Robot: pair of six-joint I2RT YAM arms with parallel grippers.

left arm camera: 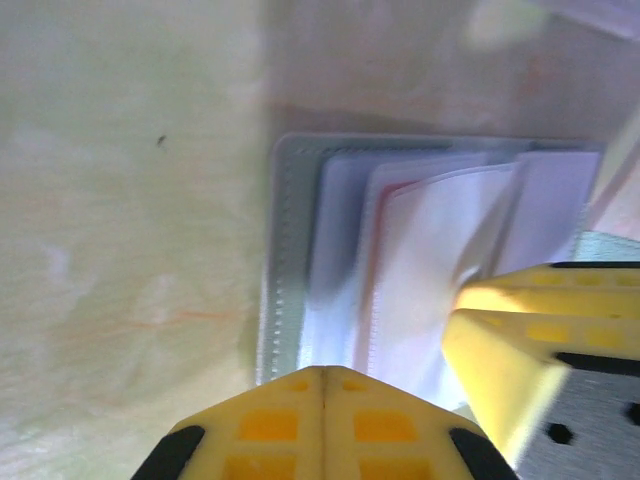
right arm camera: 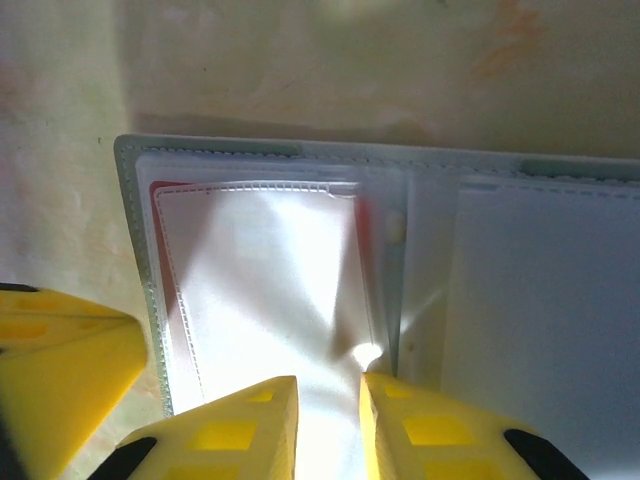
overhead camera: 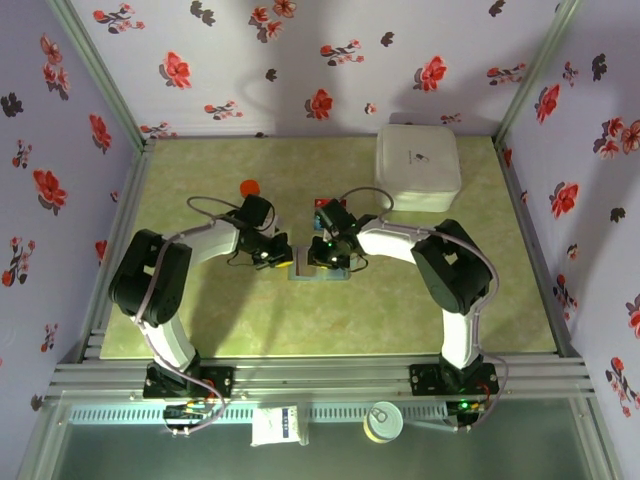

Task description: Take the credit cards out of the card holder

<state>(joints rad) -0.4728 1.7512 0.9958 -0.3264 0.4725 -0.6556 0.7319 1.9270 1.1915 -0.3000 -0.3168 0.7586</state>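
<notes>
1. Left gripper: the two yellow moulded fingers, with square recesses in their faces, are pressed flat together with no gap. The tips sit at the near edge of the card holder, at its stitched border.

2. Right gripper: the yellow fingers stand a narrow gap apart. Directly ahead of the tips and between them lies a clear, glossy plastic pocket. The glare is strong there, so it cannot be told whether the fingers pinch the pocket or merely rest on it.

3. Card holder: it lies open and flat on the table, directly beneath both grippers, which face each other across it. Its border is matt grey-blue with a row of fine stitches and a rounded corner. The inner pockets are transparent film, creased and shiny.

4. Red card: a thin rectangle seated inside the clear pocket ahead of the right gripper. It shows as a red rim along the pocket's edges.

5. White box: square with rounded corners, well beyond the right gripper. A small dark mark on its lid is too small to read.
</notes>
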